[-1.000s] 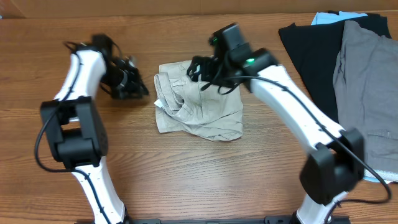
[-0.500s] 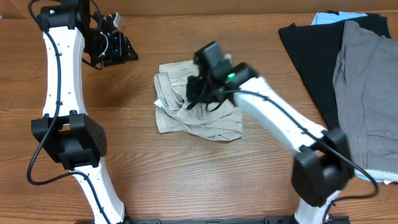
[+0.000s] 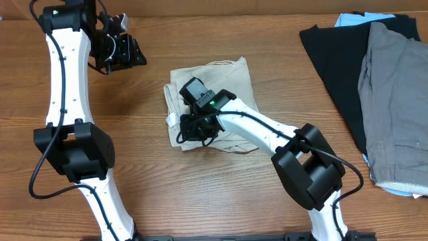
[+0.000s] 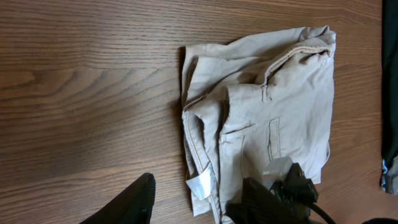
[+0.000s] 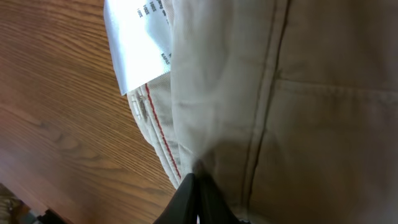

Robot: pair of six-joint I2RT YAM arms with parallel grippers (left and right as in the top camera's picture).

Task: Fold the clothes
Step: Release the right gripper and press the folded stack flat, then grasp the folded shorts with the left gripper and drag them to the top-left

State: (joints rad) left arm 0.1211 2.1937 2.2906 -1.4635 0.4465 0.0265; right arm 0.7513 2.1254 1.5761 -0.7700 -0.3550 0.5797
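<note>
The clothes, beige khaki shorts, lie bunched mid-table with a white label at their left edge. My right gripper sits low on the front-left edge of the shorts. In the right wrist view its fingertips are pressed together, resting against the beige cloth just below the printed label. My left gripper hangs open at the far left, off the cloth and holding nothing. Its wrist view looks down on the shorts and the label.
A black garment lies spread at the back right, with grey shorts on top of it and a light blue piece at the far edge. Bare wooden table surrounds the beige shorts.
My right gripper slid from the top of the shorts to their front-left edge and shut there. The shorts' far part now lies flatter. The left arm rose to the far left, jaws wider.
</note>
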